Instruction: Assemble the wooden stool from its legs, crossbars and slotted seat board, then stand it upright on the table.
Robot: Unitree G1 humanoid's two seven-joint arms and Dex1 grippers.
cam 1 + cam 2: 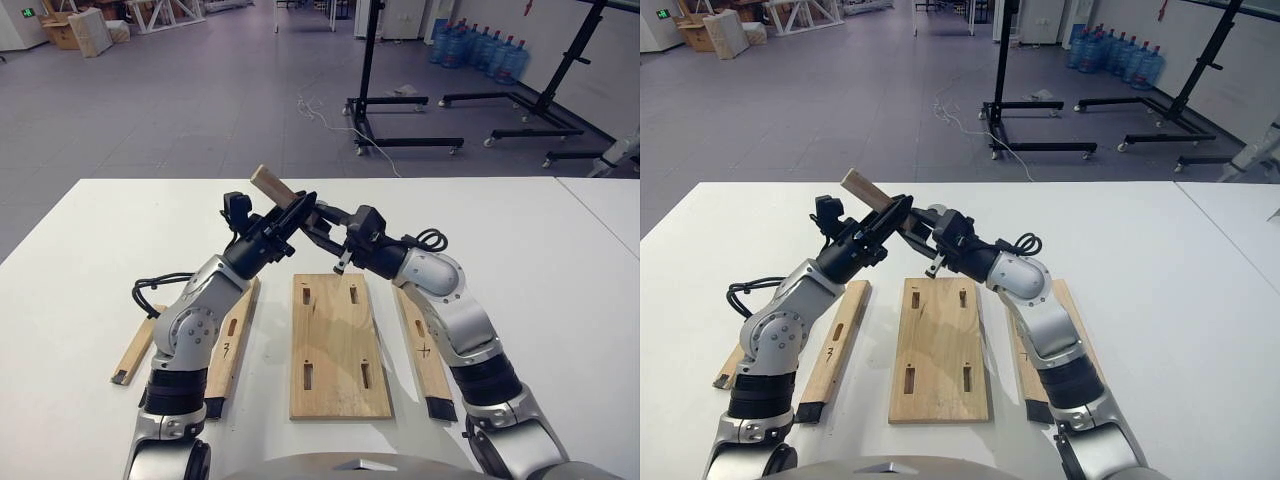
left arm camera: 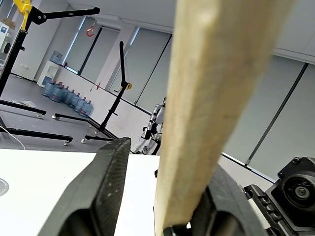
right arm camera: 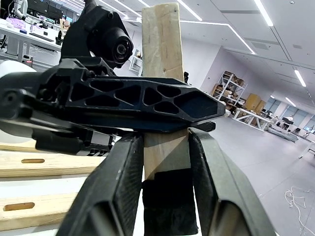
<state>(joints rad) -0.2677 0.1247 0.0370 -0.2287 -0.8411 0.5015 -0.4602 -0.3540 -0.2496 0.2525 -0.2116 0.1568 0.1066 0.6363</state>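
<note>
The right gripper (image 1: 322, 222) is clamping the black-tipped end of the raised bar (image 1: 270, 183), with its jaws pressed against both sides of the wood. It is holding the piece in the air over the far end of the seat board (image 1: 340, 350). The left gripper (image 1: 288, 215) is sitting around the same piece, but whether it is clamping it cannot be told. Assembly appears to be only starting. The seat board is lying flat on the table (image 1: 560, 300) with its slots unfilled. Two legs and a bar (image 1: 136, 352) are lying to its left, and two legs to its right. All fitting and the standing-up are remaining.
</note>
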